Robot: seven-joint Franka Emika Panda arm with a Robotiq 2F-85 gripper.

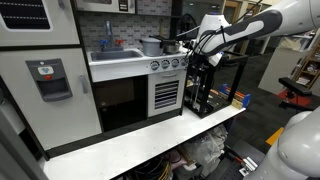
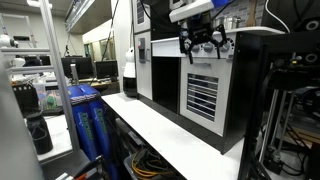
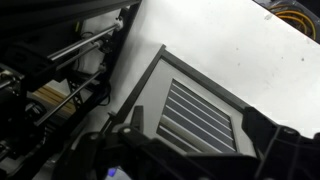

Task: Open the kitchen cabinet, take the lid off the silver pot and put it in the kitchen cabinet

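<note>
Hovering just above and in front of the kitchen cabinet (image 1: 166, 96), the pincer (image 1: 192, 52) stands with its jaws spread wide and nothing between them. The slatted door (image 3: 200, 115) lies shut, flush in its frame, so opening it is the step in hand.

Done well, I judge, that means lowering the pincer to the door's free edge and hooking a finger behind that edge or a handle. The pull should then follow the hinge's arc, not run straight out. Which edge carries the hinges cannot be told from these views.

In the wrist view the door shows as a white panel of horizontal slats set in a raised frame. It looks like hard moulded plastic, smooth and probably slippery for a plain pinch.

The silver pot (image 1: 151, 46) sits on the kitchen's top beside the sink basin (image 1: 118, 52), low, round and shiny. The lid is too small to tell apart from it here, though it seems to be in place. A flat, matt white desk (image 2: 165, 122) carries the toy kitchen.
</note>
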